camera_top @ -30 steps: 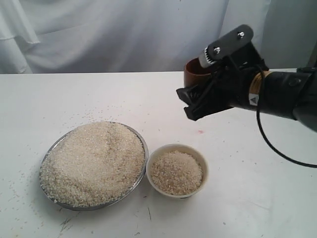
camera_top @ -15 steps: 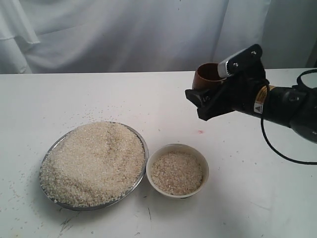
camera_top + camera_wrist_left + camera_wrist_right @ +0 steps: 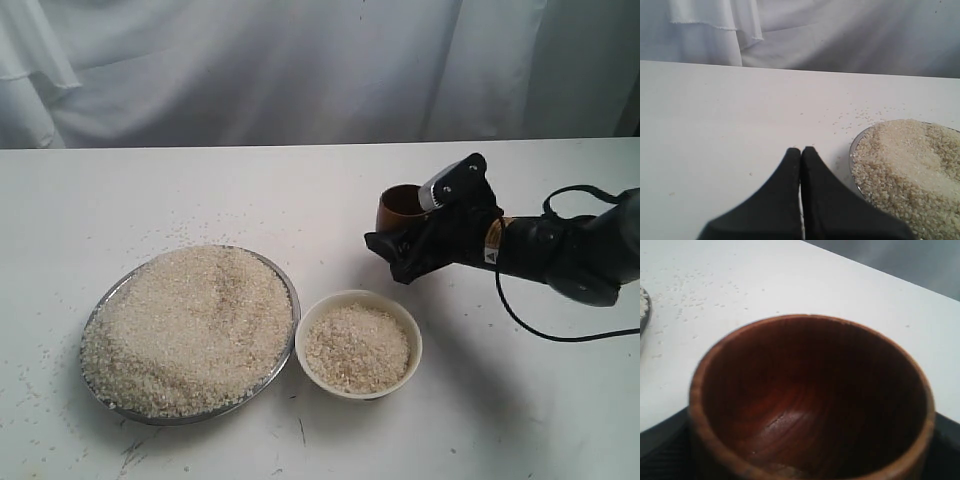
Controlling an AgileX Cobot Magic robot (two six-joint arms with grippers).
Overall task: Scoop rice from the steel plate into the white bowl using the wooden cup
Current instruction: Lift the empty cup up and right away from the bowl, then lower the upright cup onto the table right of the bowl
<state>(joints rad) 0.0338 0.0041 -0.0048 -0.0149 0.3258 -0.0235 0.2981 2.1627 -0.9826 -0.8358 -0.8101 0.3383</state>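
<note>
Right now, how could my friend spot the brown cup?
Find the wide shiny steel plate heaped with rice on the white table; a small white bowl sits beside it. Behind the bowl, the black right gripper holds the small reddish-brown wooden cup: it's the only wooden dish, and empty inside.

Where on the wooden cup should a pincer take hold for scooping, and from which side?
Around the outer wall of the wooden cup, coming in from the side, as the right pincer grips it. It has no handle, its rounded barrel sits between the jaws, and the mouth is left clear for scooping.
</note>
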